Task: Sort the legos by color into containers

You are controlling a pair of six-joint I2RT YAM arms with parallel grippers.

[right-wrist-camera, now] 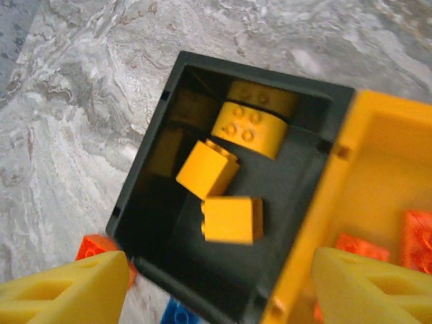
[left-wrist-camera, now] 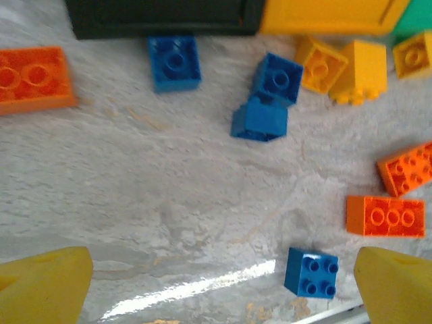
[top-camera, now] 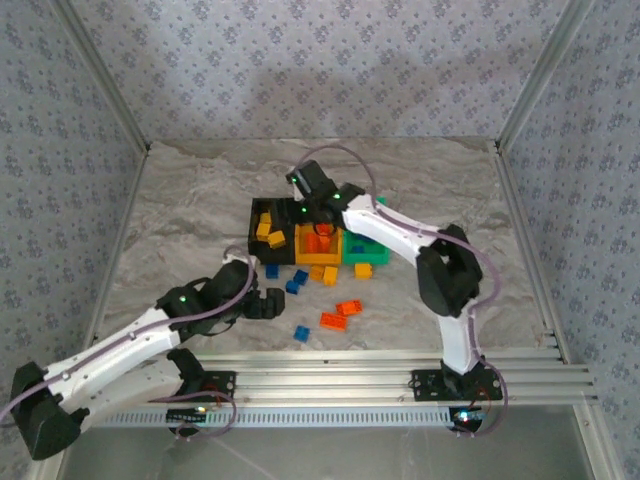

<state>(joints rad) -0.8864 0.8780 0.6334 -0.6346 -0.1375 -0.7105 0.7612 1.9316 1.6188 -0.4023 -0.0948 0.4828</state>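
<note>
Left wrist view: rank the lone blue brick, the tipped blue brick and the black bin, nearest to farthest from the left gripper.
1. Lone blue brick, low in the frame, just beside one finger of the left gripper.
2. Tipped blue brick, mid-frame.
3. Black bin, along the top edge.

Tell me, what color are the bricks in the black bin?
Yellow-orange. The bricks in the black bin show best in the right wrist view.

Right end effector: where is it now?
Right wrist view: the right end effector hangs open over the black bin holding yellow bricks, yellow bin beside it.
</note>
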